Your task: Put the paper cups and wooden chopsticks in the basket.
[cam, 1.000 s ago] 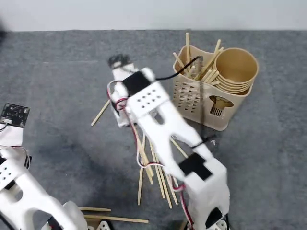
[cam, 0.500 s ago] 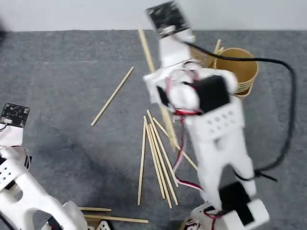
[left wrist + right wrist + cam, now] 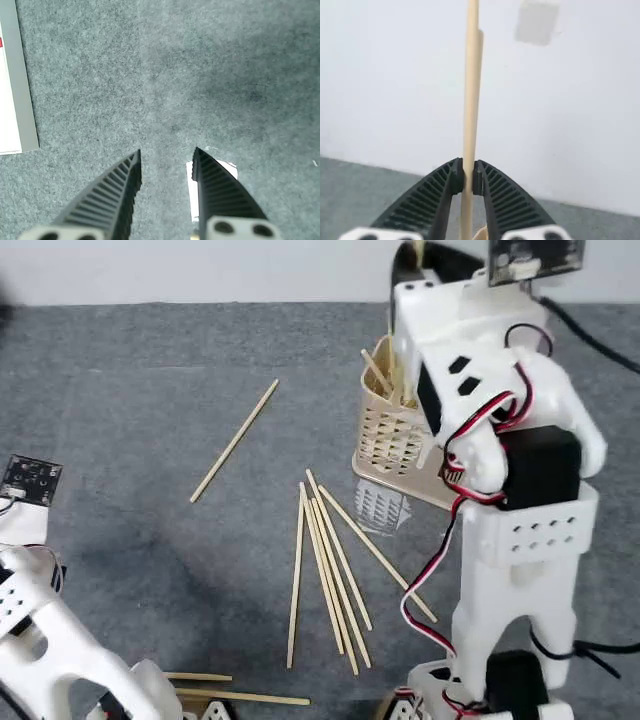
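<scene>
1. The right hand (image 3: 468,166) is closed tight on a held chopstick (image 3: 471,75). It is gripped near its middle, and one part stands out beyond the fingertips against the pale wall (a second stick may be pressed behind it; this cannot be settled).
2. In the high view the right arm (image 3: 520,490) is seen raised over the basket (image 3: 388,435), which stands at about 1 o'clock on the counter (image 3: 130,390) with sticks already upright in it.
3. The step in hand is judged to be the drop into the basket. The stick should be tipped until one end is inside the rim, and only then should the hand be opened. If it is let go from high up or at a slant, it would probably glance off the rim or off the sticks already inside.
4. The basket looks light, so the arm should be kept from touching it.
5. A loose bundle (image 3: 325,560) lies toward 6 o'clock. A single stick (image 3: 235,440) lies at 10 o'clock from it, and two more (image 3: 235,697) lie at 7 o'clock.
6. The left hand (image 3: 166,155) is held open and empty above the counter, with a white scrap (image 3: 226,170) beside one finger.
</scene>
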Available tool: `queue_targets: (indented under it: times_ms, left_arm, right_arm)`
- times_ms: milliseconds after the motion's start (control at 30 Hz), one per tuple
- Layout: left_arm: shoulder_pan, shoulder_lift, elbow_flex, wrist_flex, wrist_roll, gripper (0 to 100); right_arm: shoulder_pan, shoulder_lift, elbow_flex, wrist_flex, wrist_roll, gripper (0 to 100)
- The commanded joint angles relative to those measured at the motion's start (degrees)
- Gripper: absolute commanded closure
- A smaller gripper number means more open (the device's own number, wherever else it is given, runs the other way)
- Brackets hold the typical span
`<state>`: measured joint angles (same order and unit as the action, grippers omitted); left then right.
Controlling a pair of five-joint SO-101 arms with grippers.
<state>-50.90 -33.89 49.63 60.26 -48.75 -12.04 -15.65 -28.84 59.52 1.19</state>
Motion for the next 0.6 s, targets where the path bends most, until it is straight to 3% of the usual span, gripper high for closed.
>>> queue_targets:
  times_ms: [0,267,567]
  left_arm:
    - [0.09,-2.02,-0.31,-1.32,-0.18,84]
    - [0.09,-2.02,-0.31,-1.32,-0.18,84]
    - [0.00,-2.02,-0.31,-1.32,-0.18,84]
  right_arm:
    - [2.33,-5.23,9.14,-9.27,0.18,99.1]
    - [3.74,-18.15,46.59,-46.29,0.35,99.1]
    - [3.82,-18.77,71.65,-67.74,0.79,99.1]
